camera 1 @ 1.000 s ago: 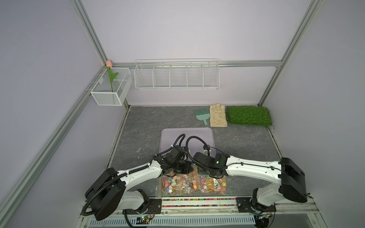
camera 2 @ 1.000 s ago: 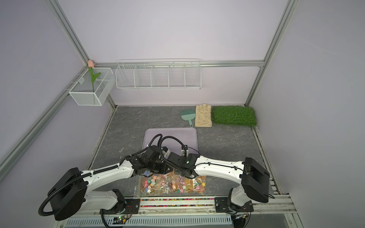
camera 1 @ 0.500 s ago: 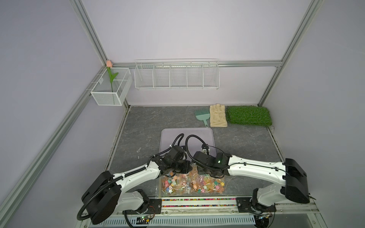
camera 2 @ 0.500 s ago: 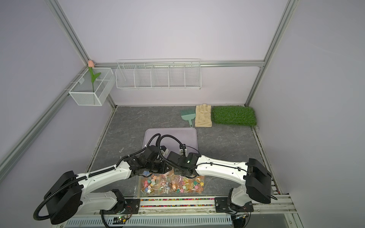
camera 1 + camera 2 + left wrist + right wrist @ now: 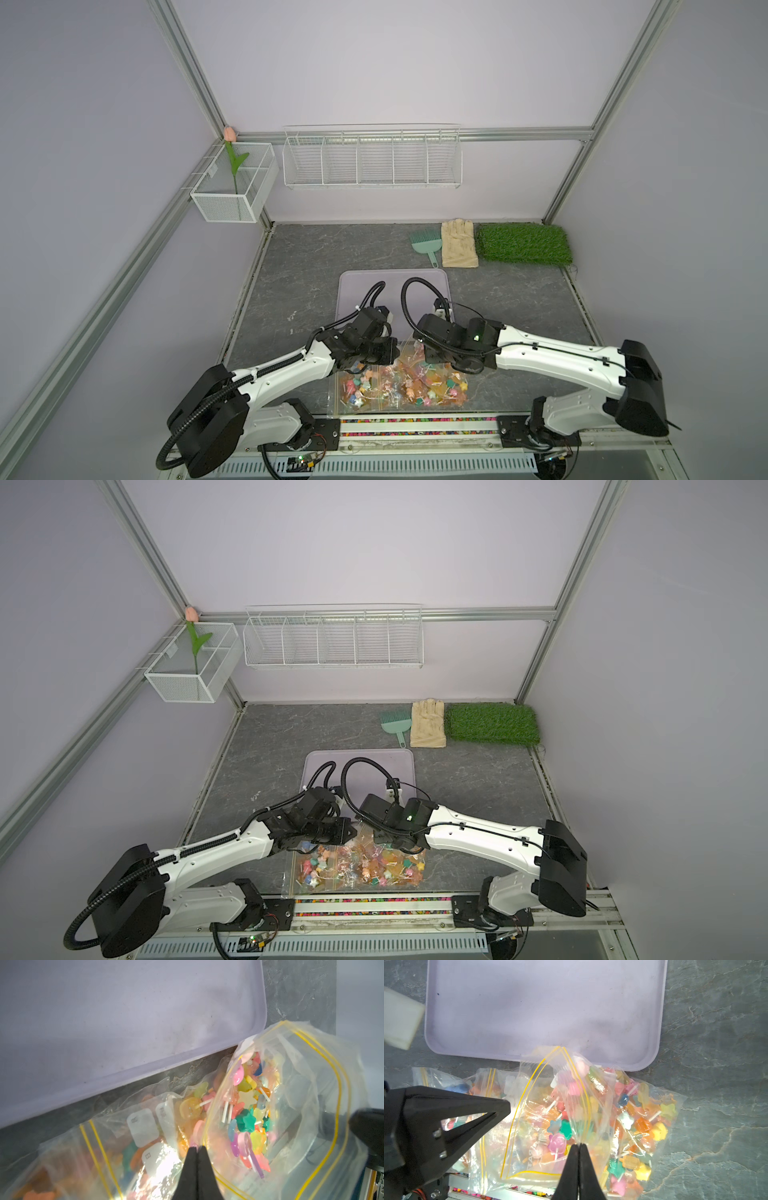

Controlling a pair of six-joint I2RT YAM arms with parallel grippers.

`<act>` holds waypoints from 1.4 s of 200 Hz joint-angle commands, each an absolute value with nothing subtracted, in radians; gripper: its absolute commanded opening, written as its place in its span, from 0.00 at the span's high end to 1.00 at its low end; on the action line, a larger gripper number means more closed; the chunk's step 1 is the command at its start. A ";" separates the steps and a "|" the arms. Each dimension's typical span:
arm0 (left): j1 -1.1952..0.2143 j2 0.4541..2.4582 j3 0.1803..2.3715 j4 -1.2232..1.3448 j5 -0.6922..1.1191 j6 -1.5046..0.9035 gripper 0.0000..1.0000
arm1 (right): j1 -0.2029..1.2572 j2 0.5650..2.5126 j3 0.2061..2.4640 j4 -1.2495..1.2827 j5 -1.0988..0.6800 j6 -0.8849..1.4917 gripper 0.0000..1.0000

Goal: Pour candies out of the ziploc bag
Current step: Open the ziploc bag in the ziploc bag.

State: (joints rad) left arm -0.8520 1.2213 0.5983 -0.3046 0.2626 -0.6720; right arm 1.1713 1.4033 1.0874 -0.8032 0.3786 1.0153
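Tabletop [image 5: 311, 266]: clear ziploc bag [image 5: 542, 1093] w/ multicolour candies [image 5: 564, 1129]

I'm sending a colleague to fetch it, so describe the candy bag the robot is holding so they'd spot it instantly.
On the grey table, find the lavender tray; clear candy-filled bags lie at its robot-side edge. The ziploc bag you want is pinched by the left gripper and right gripper, its yellow-lined mouth gaping open while its neighbours lie flat.
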 commanded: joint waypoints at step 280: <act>-0.853 1.107 0.588 -0.093 0.320 -0.641 0.27 | 0.985 1.144 0.886 -0.796 0.311 1.110 0.09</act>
